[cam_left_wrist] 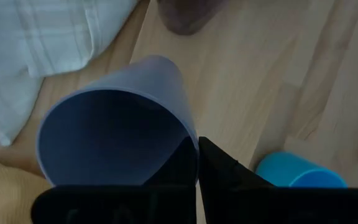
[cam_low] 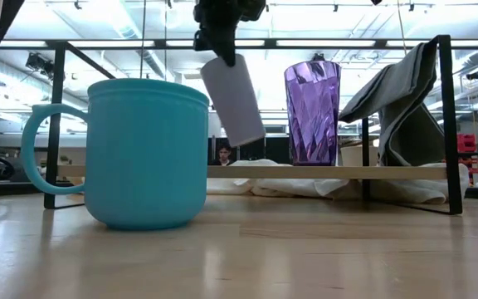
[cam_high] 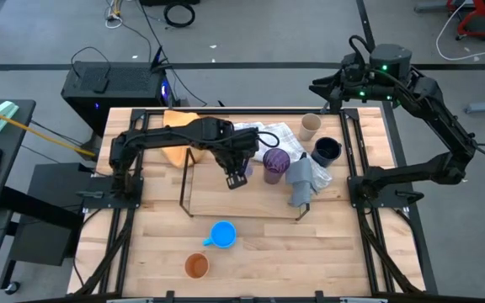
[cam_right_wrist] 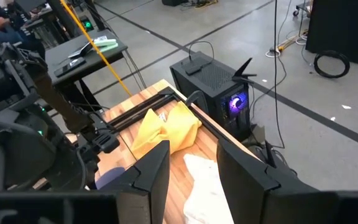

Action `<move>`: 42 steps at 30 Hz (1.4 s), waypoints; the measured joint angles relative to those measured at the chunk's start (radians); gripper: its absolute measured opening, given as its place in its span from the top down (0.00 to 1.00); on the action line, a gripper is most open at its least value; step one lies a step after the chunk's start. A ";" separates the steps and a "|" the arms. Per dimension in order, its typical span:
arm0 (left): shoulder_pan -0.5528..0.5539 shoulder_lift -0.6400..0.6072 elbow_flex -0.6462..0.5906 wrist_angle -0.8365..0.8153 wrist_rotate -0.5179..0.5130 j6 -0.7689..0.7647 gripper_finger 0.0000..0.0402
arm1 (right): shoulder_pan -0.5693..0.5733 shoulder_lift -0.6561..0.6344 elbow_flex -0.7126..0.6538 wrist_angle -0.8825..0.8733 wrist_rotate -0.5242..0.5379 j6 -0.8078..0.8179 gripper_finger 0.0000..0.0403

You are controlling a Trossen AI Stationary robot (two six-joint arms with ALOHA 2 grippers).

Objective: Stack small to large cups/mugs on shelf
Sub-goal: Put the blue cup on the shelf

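The left gripper (cam_high: 236, 178) hangs over the shelf (cam_high: 183, 198), its fingers clamped on the rim wall of the pale lavender-blue cup (cam_low: 233, 100), one finger inside the mouth and one outside, which is why the cup dangles tilted with its base swung down and to one side rather than upright. Carried that way, well clear of the shelf's top rods, it can probably be lowered into or beside the purple cup (cam_low: 312, 112), which stands upright on the shelf and looks the likely base of the stack. The held cup is a plain, smooth taper, wider at the mouth, matte and thin-walled. The purple one is translucent with twisted facets. A grey cloth (cam_low: 405, 104) drapes over the shelf's end just past the purple cup. In front of the shelf on the desk (cam_high: 310, 252) stand the bright blue mug (cam_high: 222, 235) and, farther out, the orange cup (cam_high: 195, 266); behind the shelf sit the tan cup (cam_high: 310, 127) and the dark navy mug (cam_high: 327, 151). The right gripper (cam_right_wrist: 191, 171) waits raised behind the shelf's far corner, fingers apart.
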 joint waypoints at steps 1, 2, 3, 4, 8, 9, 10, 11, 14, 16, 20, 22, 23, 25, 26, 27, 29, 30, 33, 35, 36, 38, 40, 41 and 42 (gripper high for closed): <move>0.001 0.000 0.000 0.007 0.000 0.000 0.98 | 0.000 0.000 0.000 0.000 0.000 0.000 0.65; 0.002 0.000 0.000 0.011 0.000 0.000 0.98 | 0.000 0.000 0.000 0.000 0.000 0.004 0.65; 0.002 0.000 0.000 0.012 0.001 0.002 0.98 | 0.000 0.000 0.000 0.000 0.000 0.008 0.65; 0.004 0.000 0.000 0.012 0.002 0.004 0.98 | 0.000 0.000 0.000 0.000 0.000 0.008 0.65; 0.008 0.006 0.000 0.011 0.001 0.014 0.98 | 0.000 -0.002 0.000 0.001 0.000 0.008 0.65; 0.009 0.008 -0.001 0.011 0.001 0.016 0.98 | 0.000 -0.002 0.000 0.001 0.000 0.008 0.65; 0.010 0.008 -0.001 0.010 0.001 0.019 0.98 | 0.000 -0.002 0.000 0.001 0.000 0.008 0.65; 0.011 0.009 -0.001 0.011 0.001 0.027 0.98 | 0.000 -0.002 0.000 0.001 0.000 0.008 0.65; 0.012 0.019 -0.001 -0.001 0.001 0.040 0.98 | 0.000 -0.002 0.000 0.001 0.000 0.008 0.65; 0.011 0.027 -0.001 -0.011 0.004 0.045 0.98 | 0.000 -0.002 0.000 0.001 0.000 0.009 0.65; 0.011 0.041 -0.001 -0.045 0.012 0.064 0.98 | 0.000 -0.002 0.000 0.000 0.000 0.009 0.65; 0.011 0.047 -0.001 -0.037 0.013 0.065 0.98 | 0.000 -0.002 0.000 0.000 0.000 0.009 0.65; 0.011 0.048 -0.001 -0.041 0.013 0.066 0.98 | 0.000 -0.002 0.000 0.000 0.000 0.009 0.65; 0.011 0.053 -0.001 -0.016 0.012 0.067 0.98 | 0.000 -0.002 0.000 0.000 0.000 0.009 0.65; 0.011 0.055 0.000 -0.011 0.012 0.065 0.98 | 0.000 -0.002 0.000 0.000 0.000 0.009 0.65; 0.011 0.057 0.000 -0.018 0.012 0.066 0.98 | 0.000 -0.002 0.000 0.000 0.000 0.009 0.65; 0.011 0.058 -0.001 -0.023 0.012 0.068 0.98 | 0.000 -0.002 0.000 0.000 0.000 0.009 0.65; 0.011 0.060 0.000 -0.019 0.012 0.069 0.98 | 0.000 -0.002 0.000 0.000 0.000 0.009 0.65; 0.011 0.068 0.015 -0.058 0.013 0.081 0.98 | 0.000 -0.002 0.000 0.000 0.000 0.009 0.65; 0.011 0.090 0.064 -0.072 0.012 0.091 0.98 | 0.000 -0.002 0.000 0.000 0.000 0.009 0.65; 0.011 0.106 0.097 -0.090 0.012 0.098 0.98 | 0.000 -0.002 0.000 -0.001 0.000 0.009 0.65; 0.009 0.143 0.182 -0.154 -0.004 0.113 0.98 | 0.003 -0.002 0.000 -0.001 0.000 0.010 0.65; 0.006 0.190 0.286 -0.202 -0.027 0.130 0.98 | 0.007 -0.002 0.000 -0.002 0.000 0.010 0.65; 0.008 0.208 0.326 -0.231 -0.034 0.139 0.98 | 0.009 -0.002 0.000 -0.003 0.000 0.012 0.65; 0.008 0.211 0.323 -0.233 -0.039 0.147 0.98 | 0.012 -0.003 0.000 -0.004 0.000 0.014 0.65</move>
